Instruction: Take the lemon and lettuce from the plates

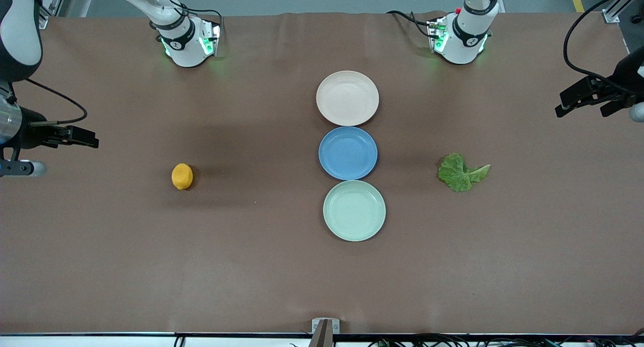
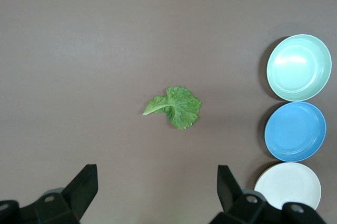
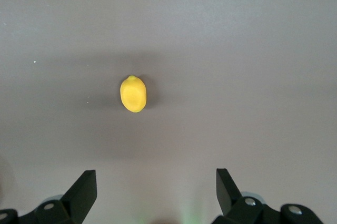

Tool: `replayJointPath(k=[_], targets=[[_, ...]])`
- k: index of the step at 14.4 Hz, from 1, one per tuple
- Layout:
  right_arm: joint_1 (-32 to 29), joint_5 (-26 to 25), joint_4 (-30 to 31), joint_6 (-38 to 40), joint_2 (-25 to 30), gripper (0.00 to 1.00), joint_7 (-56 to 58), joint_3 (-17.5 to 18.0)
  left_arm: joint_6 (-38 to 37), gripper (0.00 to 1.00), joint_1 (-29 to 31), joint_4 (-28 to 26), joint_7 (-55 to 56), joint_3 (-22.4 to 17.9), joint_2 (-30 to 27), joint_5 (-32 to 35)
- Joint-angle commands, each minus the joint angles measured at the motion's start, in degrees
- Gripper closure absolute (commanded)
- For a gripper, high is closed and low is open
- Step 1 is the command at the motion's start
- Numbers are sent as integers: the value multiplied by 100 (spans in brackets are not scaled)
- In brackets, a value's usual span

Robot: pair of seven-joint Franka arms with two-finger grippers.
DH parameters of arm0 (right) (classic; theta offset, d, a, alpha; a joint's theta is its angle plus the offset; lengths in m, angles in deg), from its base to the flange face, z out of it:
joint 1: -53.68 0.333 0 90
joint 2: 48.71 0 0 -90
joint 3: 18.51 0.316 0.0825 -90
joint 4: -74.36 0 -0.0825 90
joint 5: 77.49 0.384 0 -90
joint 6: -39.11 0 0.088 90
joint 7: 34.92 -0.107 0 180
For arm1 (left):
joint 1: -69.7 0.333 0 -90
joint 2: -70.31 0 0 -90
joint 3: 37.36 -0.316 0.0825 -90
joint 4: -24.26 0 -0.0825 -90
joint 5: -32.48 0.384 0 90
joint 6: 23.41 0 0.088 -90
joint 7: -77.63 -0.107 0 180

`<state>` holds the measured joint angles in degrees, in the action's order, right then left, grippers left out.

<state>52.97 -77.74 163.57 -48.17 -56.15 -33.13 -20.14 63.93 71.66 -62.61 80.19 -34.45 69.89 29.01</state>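
The lemon lies on the bare table toward the right arm's end; it also shows in the right wrist view. The lettuce lies on the bare table toward the left arm's end and shows in the left wrist view. The beige-pink plate and the mint green plate hold nothing. My right gripper is open and empty, raised over the right arm's end of the table. My left gripper is open and empty, raised over the left arm's end.
A blue plate holding nothing sits between the two pale plates, all three in a line at the table's middle. The brown table cover runs to the front edge. The arm bases stand at the back edge.
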Motion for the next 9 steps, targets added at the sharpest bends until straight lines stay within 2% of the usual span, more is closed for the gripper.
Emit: replayJointPath(k=[1, 9], targets=[[9, 60, 712, -255, 595, 0, -12, 31, -138, 0, 15, 250, -27, 43, 60, 127], [9, 60, 721, -263, 1026, 0, 5, 40, -138, 0, 24, 250, -19, 26, 60, 119]])
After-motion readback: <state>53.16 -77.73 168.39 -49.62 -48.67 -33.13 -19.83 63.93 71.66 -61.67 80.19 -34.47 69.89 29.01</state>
